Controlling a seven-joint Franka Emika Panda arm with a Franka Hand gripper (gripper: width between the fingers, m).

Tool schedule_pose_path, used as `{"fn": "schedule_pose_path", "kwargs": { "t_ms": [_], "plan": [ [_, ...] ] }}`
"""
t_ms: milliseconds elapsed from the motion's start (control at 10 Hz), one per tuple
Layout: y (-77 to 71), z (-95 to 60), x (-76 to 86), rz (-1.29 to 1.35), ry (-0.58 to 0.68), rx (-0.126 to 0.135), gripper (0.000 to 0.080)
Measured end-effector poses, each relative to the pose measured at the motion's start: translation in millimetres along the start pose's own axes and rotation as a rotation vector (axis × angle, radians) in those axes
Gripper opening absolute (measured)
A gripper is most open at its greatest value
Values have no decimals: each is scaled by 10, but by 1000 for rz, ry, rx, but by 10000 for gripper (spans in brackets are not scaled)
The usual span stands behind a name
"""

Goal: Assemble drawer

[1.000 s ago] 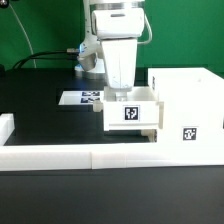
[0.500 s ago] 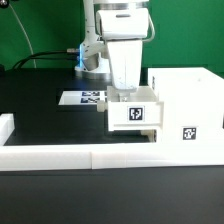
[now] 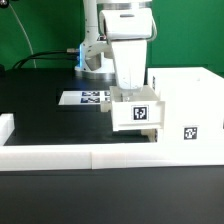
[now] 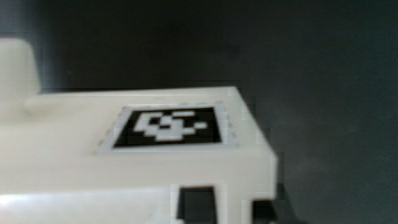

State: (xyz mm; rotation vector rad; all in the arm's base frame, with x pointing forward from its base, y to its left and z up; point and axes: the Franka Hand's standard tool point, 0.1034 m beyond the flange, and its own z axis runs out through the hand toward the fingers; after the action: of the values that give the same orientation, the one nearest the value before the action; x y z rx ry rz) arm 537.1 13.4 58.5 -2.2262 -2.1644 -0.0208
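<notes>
The table is big and black. A long white rail runs across it, with a short upright end at the exterior view's left. The white arm comes down from above, near the middle.

One housing stands on the table at the exterior view's right. It is a tall white box, and one square tag shows on its near face. One tray is up against the housing's left side. It is small and white and has one tag on its near face. It looks lifted a bit off the table and a little tilted.

The gripper is right above the tray and reaches down into it. It looks like it grips the tray, but its fingers are hidden, so I cannot tell for sure.

One marker board lies flat on the table, farther back and to the left of the tray.

In the wrist view, one tag fills the middle, on a white side face.
</notes>
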Motion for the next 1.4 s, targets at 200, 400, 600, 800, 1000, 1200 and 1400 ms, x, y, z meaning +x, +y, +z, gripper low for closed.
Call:
{"fn": "schedule_pose_path", "kwargs": {
  "t_ms": [200,400,600,800,1000,1200,1400],
  "plan": [
    [17,8,3,-29,-10,0,41],
    [16,9,1,-28,-10,0,41],
    [16,9,0,-28,-10,0,41],
    [17,6,53,-14,-8,0,41],
    [18,6,58,-25,-8,-3,41],
    [28,5,39,-29,-7,-11,41],
    [27,-6,28,-24,-8,-12,148]
  ]
}}
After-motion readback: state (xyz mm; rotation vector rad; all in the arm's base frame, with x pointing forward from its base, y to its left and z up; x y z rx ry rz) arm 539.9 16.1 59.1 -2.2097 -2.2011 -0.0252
